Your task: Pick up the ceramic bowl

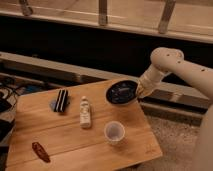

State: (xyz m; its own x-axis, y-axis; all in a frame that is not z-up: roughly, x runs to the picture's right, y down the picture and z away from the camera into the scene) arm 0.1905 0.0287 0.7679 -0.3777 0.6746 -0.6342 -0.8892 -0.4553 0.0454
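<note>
The wooden desk (75, 137) fills the lower left and centre of the frame, with a dark wall and railing behind it. The robot's white arm (175, 67) reaches in from the right, bending down to the desk's far right edge. There the ceramic bowl (121, 92) hangs tilted, its dark glossy inside facing the camera, at centre right. The tool (140, 92) is at the bowl's right rim; it appears to be clenched on that rim, holding the whole bowl up off the desk. Glazed ceramic is likely stiff, fairly heavy, slippery and breakable, so a firm pinch across the rim wall seems the sensible hold. Smaller things lie further left: a white cup (114, 132), a small bottle (85, 111), a black striped object (61, 100), and a reddish item (40, 151).
</note>
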